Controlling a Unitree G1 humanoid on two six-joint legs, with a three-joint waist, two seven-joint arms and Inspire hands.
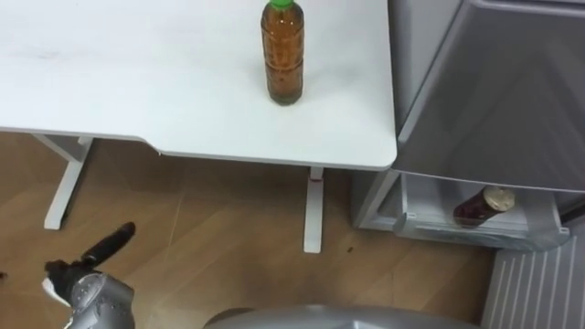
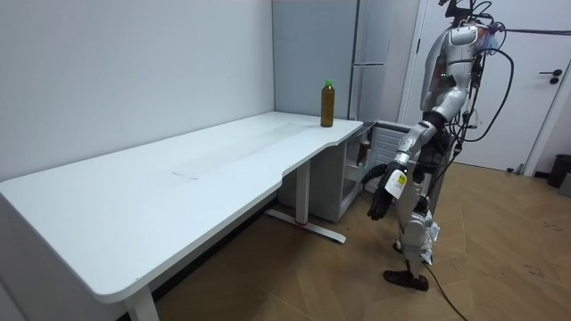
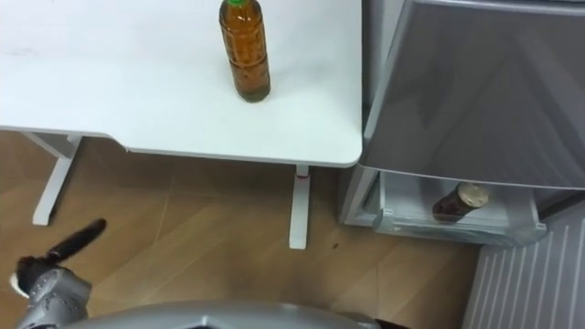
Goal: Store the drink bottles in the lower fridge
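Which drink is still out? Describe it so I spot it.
Find the white table beside the grey fridge. At its fridge-side end stands an amber bottle with a green cap, upright; the other bottle, dark and pale-capped, sits in the lower fridge drawer.

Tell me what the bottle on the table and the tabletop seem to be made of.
Bottle: probably clear plastic, glossy; amber liquid shows through its ribbed wall. Table: smooth white top, likely laminate, matte with a soft sheen.
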